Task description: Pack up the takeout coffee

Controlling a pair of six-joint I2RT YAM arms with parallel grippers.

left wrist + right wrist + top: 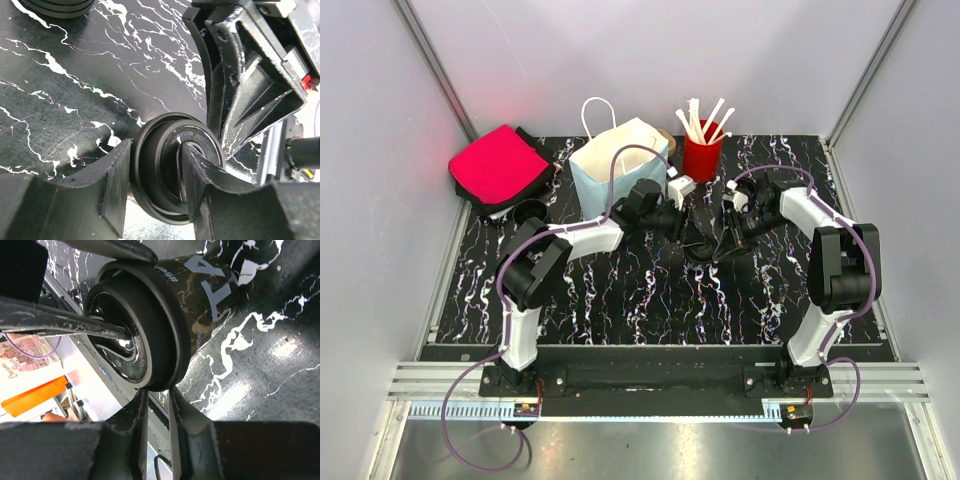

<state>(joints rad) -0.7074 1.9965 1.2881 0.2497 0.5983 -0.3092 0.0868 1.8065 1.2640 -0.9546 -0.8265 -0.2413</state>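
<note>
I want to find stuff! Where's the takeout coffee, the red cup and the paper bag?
takeout coffee (pixel 210 300): right wrist view, on its side wall.
red cup (pixel 701 160): top view, at the back of the table.
paper bag (pixel 588 175): top view, at the back of the table.

Marbled table (pixel 650 300): paper bag (pixel 617 165), red cup (pixel 701 158), pouch (pixel 500 166).

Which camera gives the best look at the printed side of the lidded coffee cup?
Right wrist: the coffee cup is close up, its wall with large white print in plain sight. Left wrist shows only the lid top, with caution lettering. Top external shows only a small dark shape.
</note>
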